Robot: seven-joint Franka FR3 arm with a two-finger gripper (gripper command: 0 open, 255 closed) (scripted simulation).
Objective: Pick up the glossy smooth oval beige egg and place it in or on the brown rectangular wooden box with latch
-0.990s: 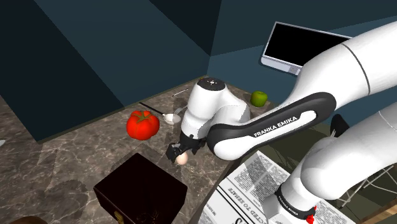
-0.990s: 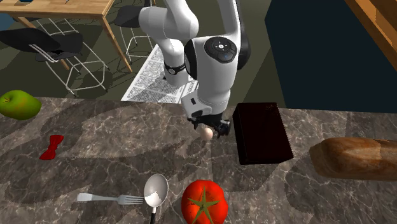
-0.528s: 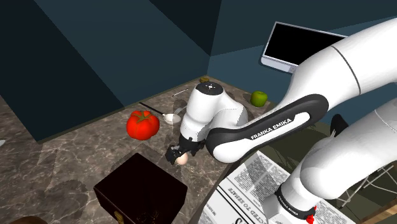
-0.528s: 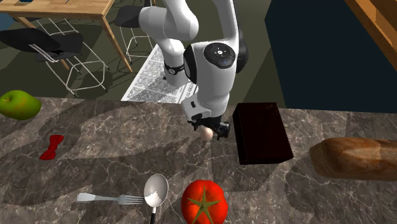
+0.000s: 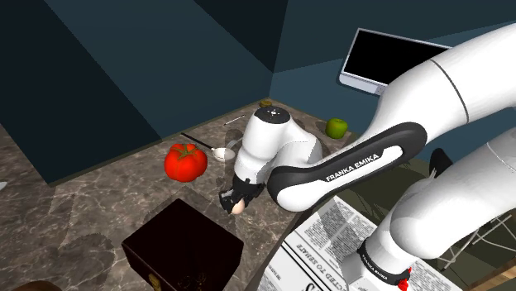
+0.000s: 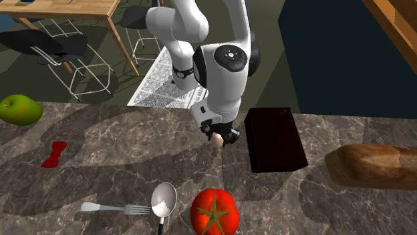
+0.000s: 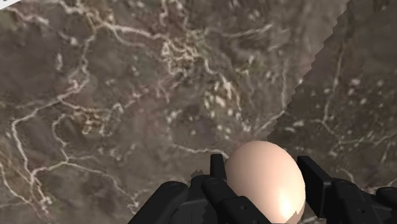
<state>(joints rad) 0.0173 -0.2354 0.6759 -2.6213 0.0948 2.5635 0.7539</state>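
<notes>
Since a second ago, the wrist has been shifted slightly over the egg, and the black fingers have been drawn in closer round it; the egg itself is found at the same spot as before.

The gripper is pointed down at the dark marbled counter. In the wrist view the gripper is seen closed round the pale beige egg, with one finger pressed against each side and the veined counter spread beyond. Whether the egg is lifted clear of the stone or is resting on it cannot be told.

In the shoulder view the gripper and the egg are found near the counter's edge, with the dark brown box toward that view's lower left, lid closed, apart from the egg. In the second exterior view the box is placed just to the right of the gripper, not touched by it.

A red tomato is set at that view's lower middle, with a spoon and a fork to its left. A green apple is seen at the far left, a small red bow below it, and a loaf at the right. A newspaper is laid under the arm's base.
</notes>
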